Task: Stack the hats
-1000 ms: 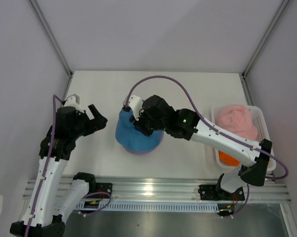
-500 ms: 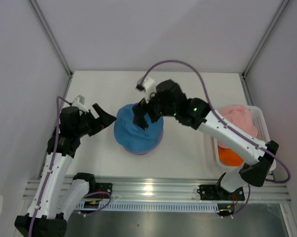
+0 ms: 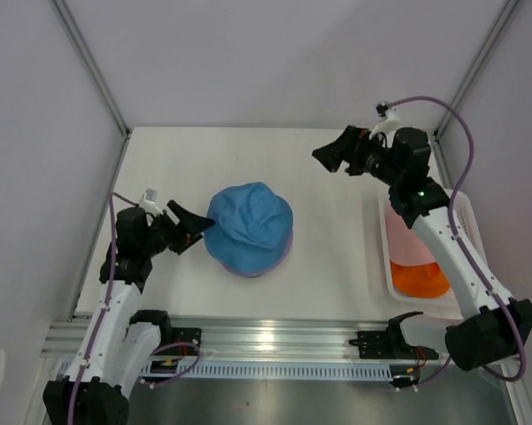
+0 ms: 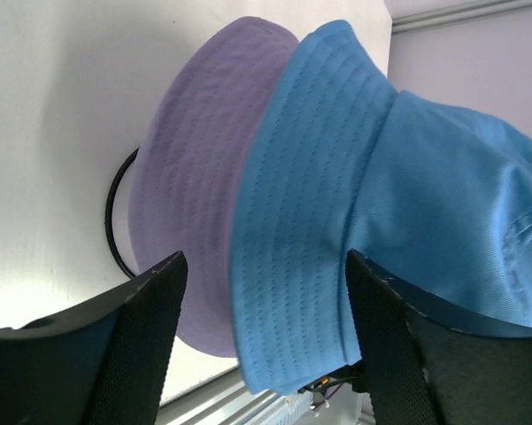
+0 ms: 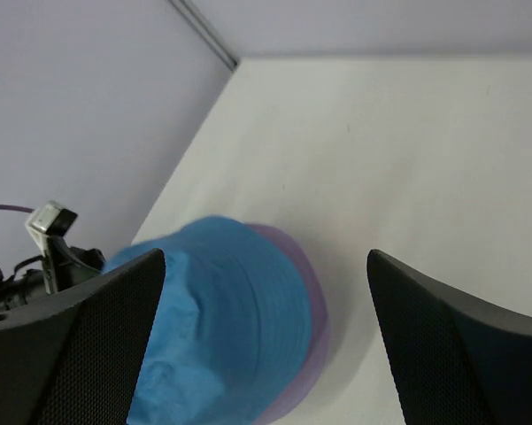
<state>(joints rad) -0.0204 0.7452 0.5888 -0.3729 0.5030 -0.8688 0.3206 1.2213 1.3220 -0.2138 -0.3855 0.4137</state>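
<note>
Blue hat (image 3: 248, 228): table centre, crown up, stacked on lavender hat (image 4: 190, 195).
Orange hat (image 3: 419, 280): inside white basket (image 3: 467, 221).
Left gripper (image 3: 197, 232): jaws apart, empty, beside the blue brim.
Right gripper (image 3: 327, 159): spread wide, empty.

The soft blue fabric bucket hat (image 3: 248, 228) sits crown-up over the lavender-purple fabric bucket hat (image 4: 190, 212), mid-surface (image 3: 336, 266), lavender brim protruding below. The bright orange fabric hat (image 3: 419, 277) and pink fabric hat (image 3: 404, 245) lie in the white plastic basket (image 3: 385, 266) at right.
</note>
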